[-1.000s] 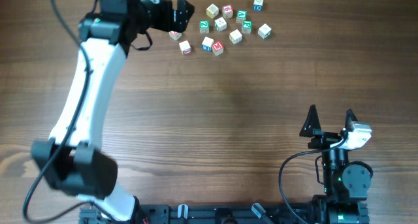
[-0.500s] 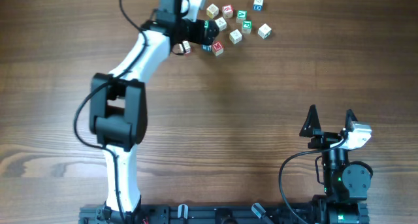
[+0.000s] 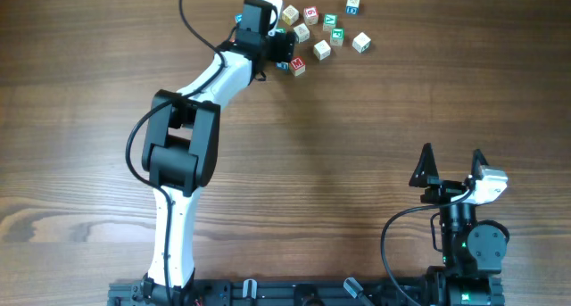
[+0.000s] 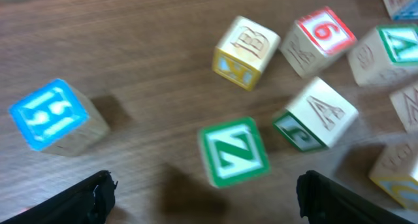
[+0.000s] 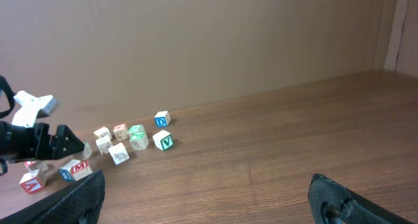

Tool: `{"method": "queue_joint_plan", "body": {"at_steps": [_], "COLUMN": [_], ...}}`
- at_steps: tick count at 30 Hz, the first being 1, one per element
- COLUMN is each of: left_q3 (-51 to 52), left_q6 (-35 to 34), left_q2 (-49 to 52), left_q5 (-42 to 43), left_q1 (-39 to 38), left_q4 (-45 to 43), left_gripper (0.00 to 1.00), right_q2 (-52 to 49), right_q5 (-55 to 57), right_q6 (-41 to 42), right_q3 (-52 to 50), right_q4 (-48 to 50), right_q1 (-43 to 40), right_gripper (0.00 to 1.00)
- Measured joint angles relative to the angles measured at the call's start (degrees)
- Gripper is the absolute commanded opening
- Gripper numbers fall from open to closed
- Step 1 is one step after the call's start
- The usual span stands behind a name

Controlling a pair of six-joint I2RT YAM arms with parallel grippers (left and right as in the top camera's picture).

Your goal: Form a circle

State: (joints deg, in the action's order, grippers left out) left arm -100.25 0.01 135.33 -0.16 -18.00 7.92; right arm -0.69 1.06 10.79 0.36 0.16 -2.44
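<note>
Your left gripper (image 4: 206, 188) is spread wide, gripping nothing, with the green Z block (image 4: 233, 151) just beyond its tips among the scattered letter blocks (image 3: 323, 49) at the table's (image 3: 312, 163) far side. Your right gripper (image 3: 451, 153), also wide and empty, sits near right.

A wooden table (image 3: 357, 136) of warm brown, its grain running from left to right, fills the overhead view from edge to edge. The surface is matt, with darker streaks toward the left edge. Beyond the far edge of the tabletop stands a plain, smooth tan wall (image 5: 196, 41). At its right end runs a paler upright strip (image 5: 405, 21); what it belongs to cannot be told. The light is soft and even, casting short, faint shadows on the wood.
</note>
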Motion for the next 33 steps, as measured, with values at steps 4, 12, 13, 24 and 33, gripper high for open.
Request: {"method": "queue_joint_plan", "body": {"at_steps": [4, 12, 13, 24, 33], "left_q3": [0.0, 0.0, 0.0, 0.0, -0.5], "left_q6": [-0.3, -1.1, -1.5, -6.8, -8.2], "left_q2": [1.2, 2.8, 2.8, 4.4, 6.1], "left_q5": [1.0, 3.6, 3.8, 4.6, 5.0], "left_q1": [0.9, 0.7, 0.7, 0.0, -0.4], "left_q4": [-2.8, -4.1, -4.3, -11.8, -11.3], "left_gripper": [0.88, 0.89, 0.89, 0.76, 0.23], "right_q2": [0.0, 0.0, 0.0, 0.0, 0.0], "right_q5": [0.0, 0.0, 0.0, 0.0, 0.0], "right_q6": [0.0, 0.0, 0.0, 0.0, 0.0], "right_q3": [0.0, 0.0, 0.0, 0.0, 0.0], "right_q4": [0.0, 0.0, 0.0, 0.0, 0.0], "right_q1": [0.0, 0.0, 0.0, 0.0, 0.0], "right_gripper": [1.0, 1.0, 1.0, 1.0, 1.0]}}
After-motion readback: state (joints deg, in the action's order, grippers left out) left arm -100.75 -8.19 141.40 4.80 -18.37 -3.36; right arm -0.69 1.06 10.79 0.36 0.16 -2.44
